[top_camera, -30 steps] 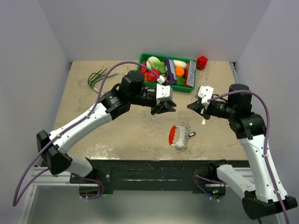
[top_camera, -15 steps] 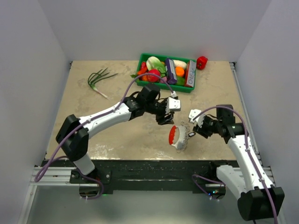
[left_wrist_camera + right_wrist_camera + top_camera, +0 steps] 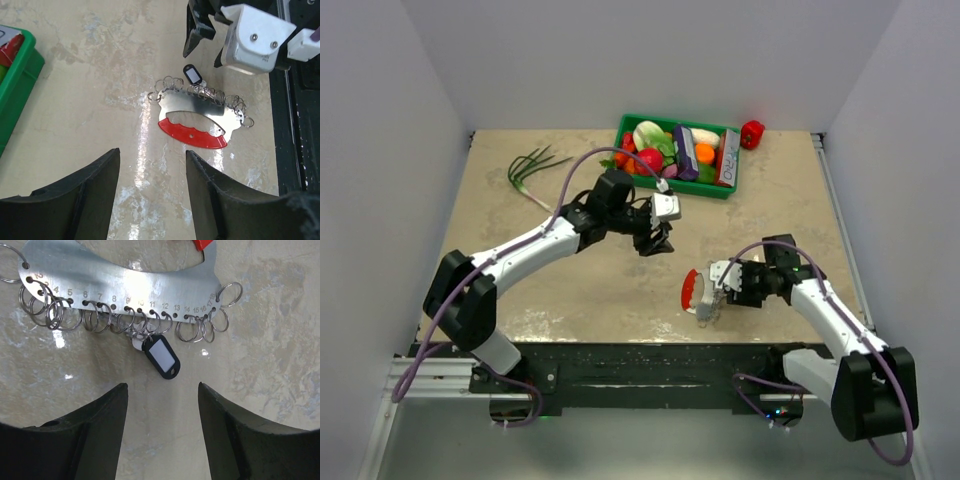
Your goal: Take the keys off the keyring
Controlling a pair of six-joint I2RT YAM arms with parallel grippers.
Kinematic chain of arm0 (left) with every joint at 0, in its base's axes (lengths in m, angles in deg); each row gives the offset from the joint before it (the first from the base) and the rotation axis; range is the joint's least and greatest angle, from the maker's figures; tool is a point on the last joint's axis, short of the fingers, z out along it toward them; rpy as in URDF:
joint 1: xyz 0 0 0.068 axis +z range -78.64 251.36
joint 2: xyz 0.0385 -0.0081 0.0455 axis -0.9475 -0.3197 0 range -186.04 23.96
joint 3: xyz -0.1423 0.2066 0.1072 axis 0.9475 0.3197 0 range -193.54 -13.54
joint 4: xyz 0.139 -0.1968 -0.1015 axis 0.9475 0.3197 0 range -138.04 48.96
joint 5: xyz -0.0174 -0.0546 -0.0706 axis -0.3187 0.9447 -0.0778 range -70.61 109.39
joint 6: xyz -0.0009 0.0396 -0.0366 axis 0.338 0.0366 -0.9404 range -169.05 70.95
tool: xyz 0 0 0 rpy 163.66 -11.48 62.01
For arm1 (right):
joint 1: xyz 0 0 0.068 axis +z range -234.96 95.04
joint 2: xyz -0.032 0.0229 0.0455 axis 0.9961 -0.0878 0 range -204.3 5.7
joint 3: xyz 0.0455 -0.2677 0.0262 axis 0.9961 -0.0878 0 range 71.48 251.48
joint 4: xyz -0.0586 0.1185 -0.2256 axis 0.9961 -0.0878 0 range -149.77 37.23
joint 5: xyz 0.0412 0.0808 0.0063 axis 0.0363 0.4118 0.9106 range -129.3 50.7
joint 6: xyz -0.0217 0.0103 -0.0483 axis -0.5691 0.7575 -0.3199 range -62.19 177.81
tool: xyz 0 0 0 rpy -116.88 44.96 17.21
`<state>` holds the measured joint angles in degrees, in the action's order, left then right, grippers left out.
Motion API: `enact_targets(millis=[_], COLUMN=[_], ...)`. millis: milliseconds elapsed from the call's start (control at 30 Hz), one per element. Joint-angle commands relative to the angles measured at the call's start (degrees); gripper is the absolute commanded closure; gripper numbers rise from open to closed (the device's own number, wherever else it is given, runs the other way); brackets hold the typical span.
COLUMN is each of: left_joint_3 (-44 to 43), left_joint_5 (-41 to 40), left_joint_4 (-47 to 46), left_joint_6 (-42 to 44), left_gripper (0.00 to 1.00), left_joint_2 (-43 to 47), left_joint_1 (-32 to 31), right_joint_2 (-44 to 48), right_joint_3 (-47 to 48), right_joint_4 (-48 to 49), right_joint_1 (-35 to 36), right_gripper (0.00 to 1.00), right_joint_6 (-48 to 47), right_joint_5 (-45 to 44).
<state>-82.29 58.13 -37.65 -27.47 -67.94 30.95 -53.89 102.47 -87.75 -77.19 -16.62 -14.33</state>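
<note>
right arm [image 3: 823,308] low, fingers [image 3: 100,425] spread over keyring [image 3: 115,285]; left arm [image 3: 530,250] raised

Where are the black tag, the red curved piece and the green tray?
black tag [image 3: 161,357], right wrist view, on its white label.
red curved piece [image 3: 192,137], left wrist view, middle of the strip.
green tray [image 3: 712,191], top view, front wall.

Matt silvery metal keyring [image 3: 125,270], glossy black plastic tag [image 3: 161,356], sheeny stone-look table [image 3: 260,365]
</note>
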Motion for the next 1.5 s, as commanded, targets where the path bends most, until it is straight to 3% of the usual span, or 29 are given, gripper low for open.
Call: enact_targets(millis=[0, 367, 467, 700, 900, 1267, 1467], left_joint_3=[0.46, -0.59, -0.68, -0.42, -0.94, -3.23, -5.25], left_joint_5=[1.51, 0.63, 0.98, 1.42, 1.51, 4.93, 7.93], left_joint_4=[-1.69, -1.52, -1.69, -1.78, -1.6, -0.99, -1.95], left_joint_6=[-0.75, -1.28, -1.63, -1.81, -1.81, -2.86, -4.35], left_gripper=[0.4, 0.39, 0.39, 0.39, 0.39, 0.38, 0.37], left_joint_2=[4.27, 5.24, 5.24, 5.68, 5.77, 4.71, 4.18], left_joint_1=[1.29, 2.79, 2.96, 3.22, 3.31, 3.31, 3.4], right_joint_2=[-3.33, -8.87, -10.1, -8.97, -4.84, 6.32, 7.83], right_joint_3=[-1.01, -2.24, -2.24, -2.77, -1.11, 7.68, 14.79], right_joint_4=[8.0, 11.69, 12.74, 13.1, 9.5, 1.5, -1.66], right_joint_1=[2.59, 7.7, 7.87, 7.88, 7.87, 8.05, 8.14], right_gripper=[0.4, 0.46, 0.53, 0.85, 1.0, 1.0, 1.0], right_joint_6=[-2.03, -1.24, -0.45, 0.96, 0.6, 5.35, 6.85], right_joint_5=[-2.21, -5.28, -6.51, -7.83, -7.04, -3.71, -1.68])
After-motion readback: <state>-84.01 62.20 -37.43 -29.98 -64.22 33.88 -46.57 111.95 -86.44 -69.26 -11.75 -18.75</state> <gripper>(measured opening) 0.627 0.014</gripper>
